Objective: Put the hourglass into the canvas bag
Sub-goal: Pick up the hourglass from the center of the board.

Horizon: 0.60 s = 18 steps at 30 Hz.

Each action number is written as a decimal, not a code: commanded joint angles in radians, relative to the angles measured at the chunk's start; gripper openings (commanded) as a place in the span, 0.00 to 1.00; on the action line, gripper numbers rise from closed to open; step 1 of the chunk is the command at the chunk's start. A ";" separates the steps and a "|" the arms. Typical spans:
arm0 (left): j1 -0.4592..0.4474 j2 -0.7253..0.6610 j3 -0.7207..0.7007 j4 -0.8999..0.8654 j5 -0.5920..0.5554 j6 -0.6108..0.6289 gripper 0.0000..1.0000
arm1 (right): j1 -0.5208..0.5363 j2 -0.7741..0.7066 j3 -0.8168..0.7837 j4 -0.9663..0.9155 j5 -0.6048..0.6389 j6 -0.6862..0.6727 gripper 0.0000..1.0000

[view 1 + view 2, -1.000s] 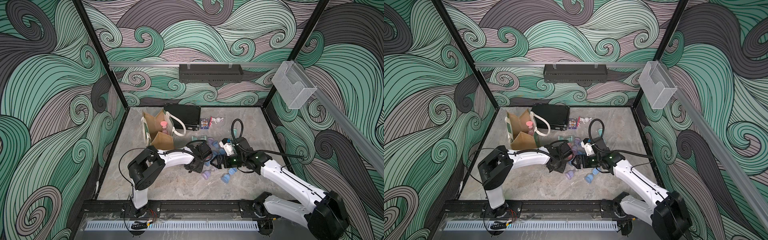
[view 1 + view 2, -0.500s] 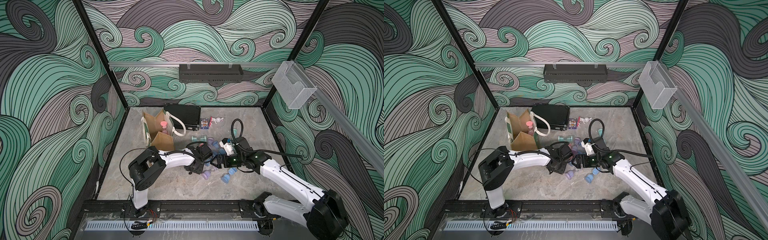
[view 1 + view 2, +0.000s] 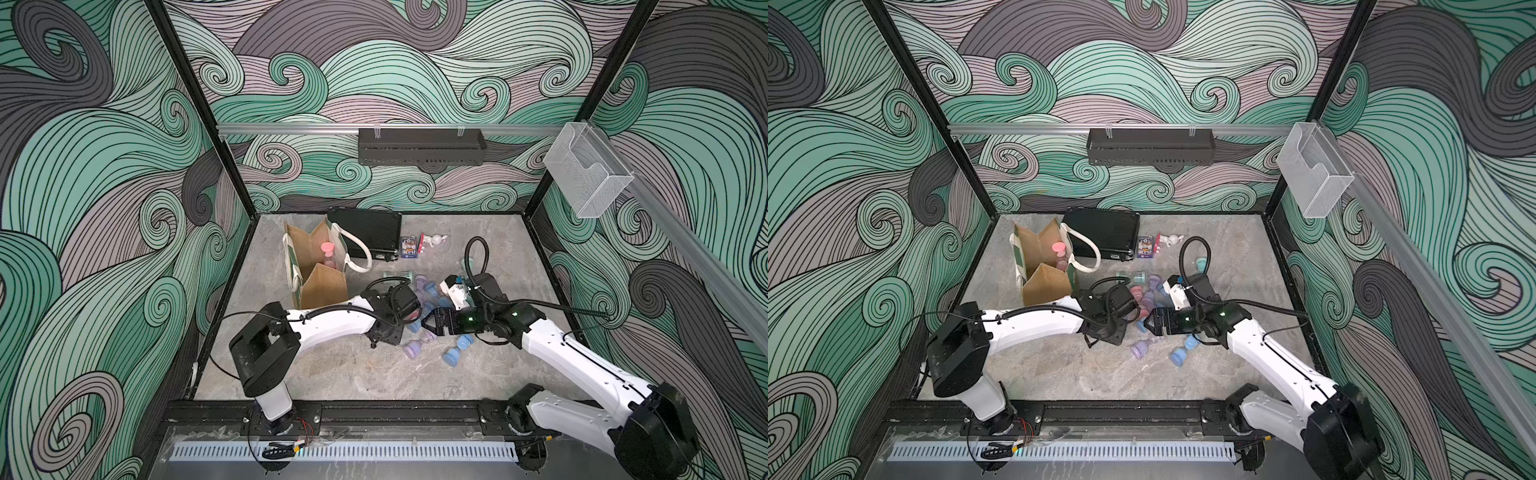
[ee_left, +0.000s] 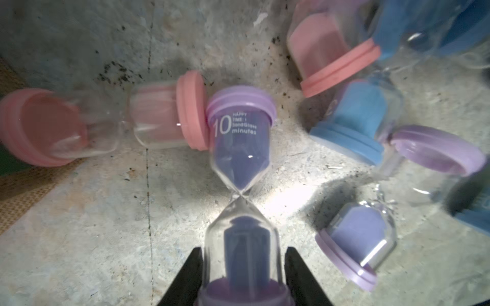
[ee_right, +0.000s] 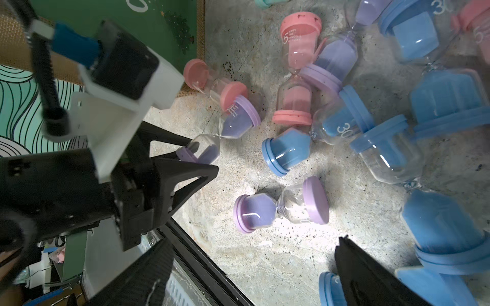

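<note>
Two dark fingers [image 4: 189, 278] of the left gripper [image 4: 244, 251] lie against opposite sides of one glass bulb of the purple hourglass [image 4: 240, 148]. The tool looks clamped on it, though the contact sits at the very edge of the wrist view and is hard to confirm. That hourglass, printed "10 minutes", lies just off the near right corner of the canvas bag [image 3: 320, 276], outside it. Its far cap touches the cap of a pink hourglass [image 4: 164, 116], which lies on its side between it and the bag. Whether the purple one is raised off the table [image 3: 332, 374] I cannot tell.

The bag stands upright with its mouth open, and another pink timer [image 3: 328, 251] stands inside it. To the right of the bag, a heap of hourglasses [image 5: 344, 124] in pink, blue and purple lies tumbled on the grey stone surface, several of them touching. A lone lilac hourglass [image 5: 281, 206] lies on its side farther from the bag, toward the robot. The right gripper [image 5: 256, 242] hovers at the side of the heap away from the bag, its jaws spread wide apart. A flat black case [image 3: 365, 230] lies just behind the bag, at its far right side.
</note>
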<state>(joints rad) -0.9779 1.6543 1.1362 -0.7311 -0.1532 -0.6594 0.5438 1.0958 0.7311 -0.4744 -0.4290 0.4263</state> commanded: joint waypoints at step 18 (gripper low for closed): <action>-0.004 -0.304 0.221 -0.181 -0.200 0.189 0.08 | -0.004 -0.045 0.229 -0.073 -0.013 -0.042 1.00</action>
<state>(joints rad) -0.9779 1.3991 1.2995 -0.8906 -0.2790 -0.5331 0.5438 1.0687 0.9131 -0.5270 -0.4286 0.4000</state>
